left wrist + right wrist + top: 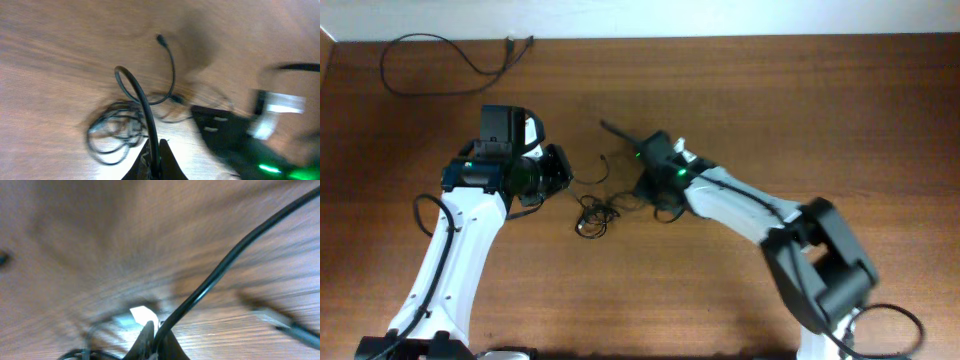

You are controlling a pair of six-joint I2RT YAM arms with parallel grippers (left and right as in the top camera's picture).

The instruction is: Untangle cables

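The cables (595, 213) lie as a small black tangle of thin cords on the table between my two grippers. In the left wrist view the tangle (116, 129) sits just ahead of the left gripper (155, 156), which is shut on one black cord (135, 87) that arches up out of it. A small plug end (160, 38) lies farther off. The right gripper (154, 341) is shut on another black cord (235, 255) that runs up to the right. In the overhead view the left gripper (565, 173) is left of the tangle and the right gripper (638, 192) is right of it.
A separate thin black cord (435, 65) lies looped at the table's far left corner, its plug end (520, 42) near the back edge. A silver-tipped plug (280, 321) lies on the wood to the right in the right wrist view. The right arm (235, 140) shows in the left wrist view.
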